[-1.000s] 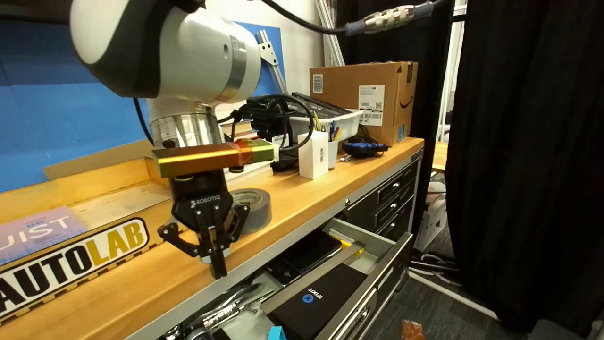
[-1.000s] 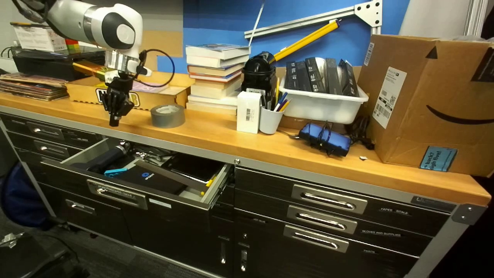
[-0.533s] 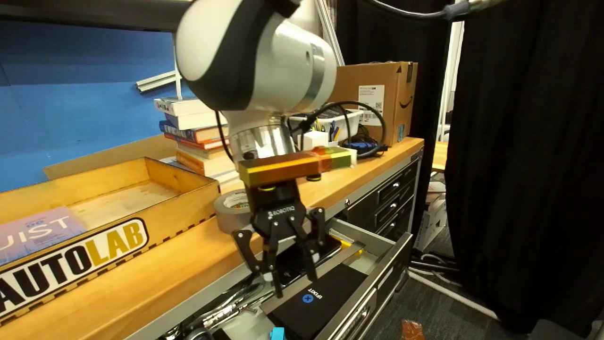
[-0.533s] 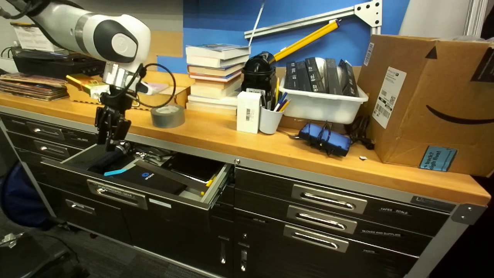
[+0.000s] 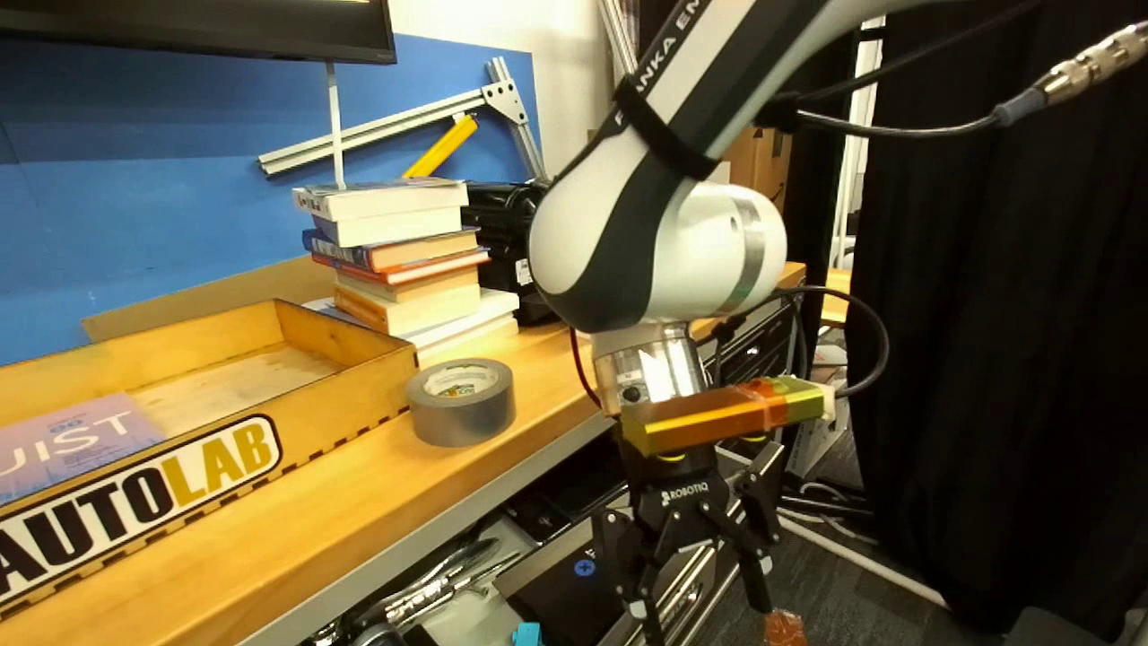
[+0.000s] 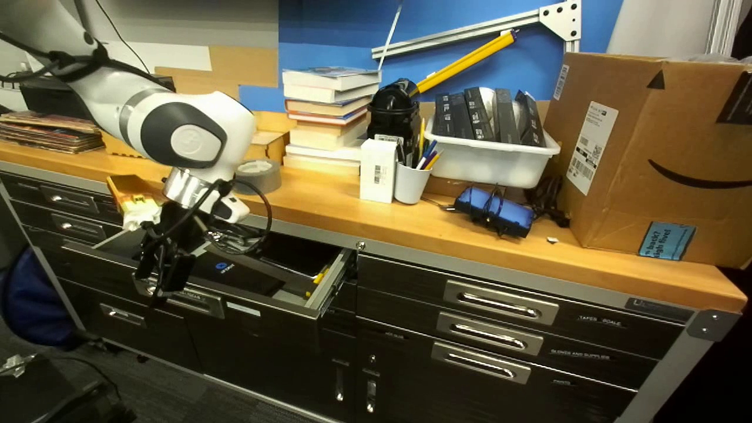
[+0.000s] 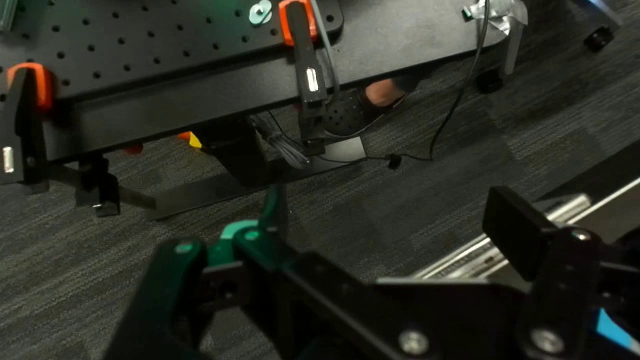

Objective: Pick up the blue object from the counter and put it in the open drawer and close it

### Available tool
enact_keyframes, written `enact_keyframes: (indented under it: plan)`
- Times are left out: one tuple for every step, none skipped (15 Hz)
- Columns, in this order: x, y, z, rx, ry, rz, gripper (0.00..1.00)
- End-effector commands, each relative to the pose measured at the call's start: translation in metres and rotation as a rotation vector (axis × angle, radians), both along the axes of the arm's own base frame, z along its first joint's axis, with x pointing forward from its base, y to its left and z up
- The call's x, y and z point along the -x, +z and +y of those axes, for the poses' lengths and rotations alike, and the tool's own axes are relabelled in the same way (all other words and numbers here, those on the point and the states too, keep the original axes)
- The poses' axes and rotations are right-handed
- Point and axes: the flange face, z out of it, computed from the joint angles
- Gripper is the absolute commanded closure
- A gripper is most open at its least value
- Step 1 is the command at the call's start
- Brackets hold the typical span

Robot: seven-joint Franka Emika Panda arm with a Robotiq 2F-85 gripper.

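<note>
The blue object [image 5: 527, 633] lies inside the open drawer [image 6: 332, 279], beside a black flat box. In the wrist view a bit of the blue object [image 7: 612, 327] peeks out at the lower right edge. My arm covers it in an exterior view [image 6: 158, 288]. My gripper [image 5: 708, 619] is low at the drawer's front, its fingers spread wide with nothing held. In the wrist view the gap of the gripper [image 7: 395, 215] shows carpet, and the drawer's metal handle strip [image 7: 465, 255] runs near the right finger. Behind the drawer stretches the counter [image 6: 329, 200].
On the counter stand a grey tape roll [image 5: 462, 417], the AUTOLAB tray [image 5: 359, 377], stacked books [image 5: 404, 269] and a cardboard box [image 6: 634, 153]. A black table [image 7: 150, 75] with orange clamps and a person's foot [image 7: 350, 112] appear in the wrist view.
My gripper has gone from shut to wide apart. It has moved from above the counter's edge outward and down to the front of the drawer. The drawer has stayed open.
</note>
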Motion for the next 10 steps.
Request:
enact_keyframes:
  plan:
    - [0.01,-0.024,0.0,-0.014,-0.022,0.009,0.0]
    - [0.011,-0.03,0.003,0.001,-0.044,-0.002,0.0]
    - [0.01,-0.035,0.004,0.007,-0.058,-0.012,0.0]
    - [0.007,-0.038,0.005,0.03,-0.103,-0.05,0.0]
    - [0.003,-0.041,0.005,0.041,-0.146,-0.087,0.0]
    - [0.001,-0.041,0.005,0.05,-0.175,-0.116,0.0]
    - [-0.003,-0.038,0.006,0.049,-0.202,-0.145,0.0]
    - [-0.009,-0.035,0.008,0.058,-0.226,-0.184,0.0]
    - [-0.015,-0.034,0.009,0.067,-0.257,-0.222,0.0]
    - [-0.022,-0.031,0.012,0.081,-0.282,-0.264,0.0]
